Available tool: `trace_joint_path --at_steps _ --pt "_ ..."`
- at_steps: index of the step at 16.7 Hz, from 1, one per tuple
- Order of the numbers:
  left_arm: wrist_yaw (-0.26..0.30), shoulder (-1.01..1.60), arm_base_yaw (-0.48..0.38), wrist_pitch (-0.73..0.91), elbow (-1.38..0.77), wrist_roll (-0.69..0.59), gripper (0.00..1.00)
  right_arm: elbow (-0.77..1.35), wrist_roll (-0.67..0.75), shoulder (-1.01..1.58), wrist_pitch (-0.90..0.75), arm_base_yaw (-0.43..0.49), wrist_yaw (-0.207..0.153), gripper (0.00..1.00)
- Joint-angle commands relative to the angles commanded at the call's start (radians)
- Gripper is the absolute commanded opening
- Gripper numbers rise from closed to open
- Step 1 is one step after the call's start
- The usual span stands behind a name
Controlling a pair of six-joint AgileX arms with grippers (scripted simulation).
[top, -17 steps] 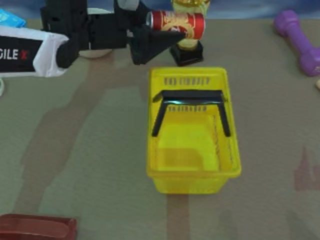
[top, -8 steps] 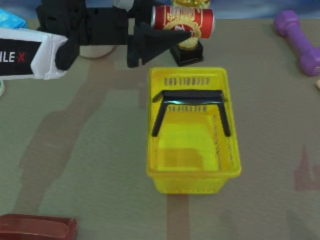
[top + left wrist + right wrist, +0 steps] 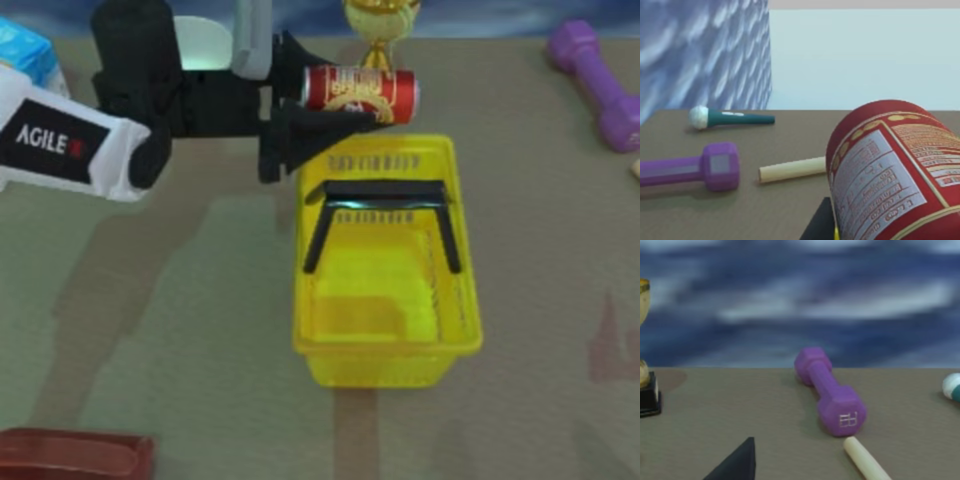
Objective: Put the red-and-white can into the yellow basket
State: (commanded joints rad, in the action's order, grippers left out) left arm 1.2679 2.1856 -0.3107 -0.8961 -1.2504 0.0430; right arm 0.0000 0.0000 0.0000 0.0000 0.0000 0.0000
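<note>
Top view: left gripper [image 3: 335, 112] clamps red-and-white can [image 3: 360, 92] sideways; can shifted nearer, now above far rim of yellow basket [image 3: 385, 345]. Release pending. Right arm out of view.

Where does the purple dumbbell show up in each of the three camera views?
Top view: purple dumbbell at the table's far right edge.
Left wrist view: lying on the table, beyond the held red-and-white can.
Right wrist view: mid-picture.
Shared landmark: the cream stick beside it.
</note>
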Motion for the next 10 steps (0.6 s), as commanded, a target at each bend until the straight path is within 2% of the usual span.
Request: trace_joint_path --at_steps 4,8,10 --pt "-0.001 0.087 0.008 -0.128 0.040 -0.002 0.00 0.000 0.000 0.000 0.000 0.000 0.000 1.00" --pt "-0.001 0.092 0.008 -0.135 0.043 -0.002 0.00 0.000 0.000 0.000 0.000 0.000 0.000 1.00" --pt "-0.001 0.092 0.008 -0.135 0.043 -0.002 0.15 0.000 0.000 0.000 0.000 0.000 0.000 1.00"
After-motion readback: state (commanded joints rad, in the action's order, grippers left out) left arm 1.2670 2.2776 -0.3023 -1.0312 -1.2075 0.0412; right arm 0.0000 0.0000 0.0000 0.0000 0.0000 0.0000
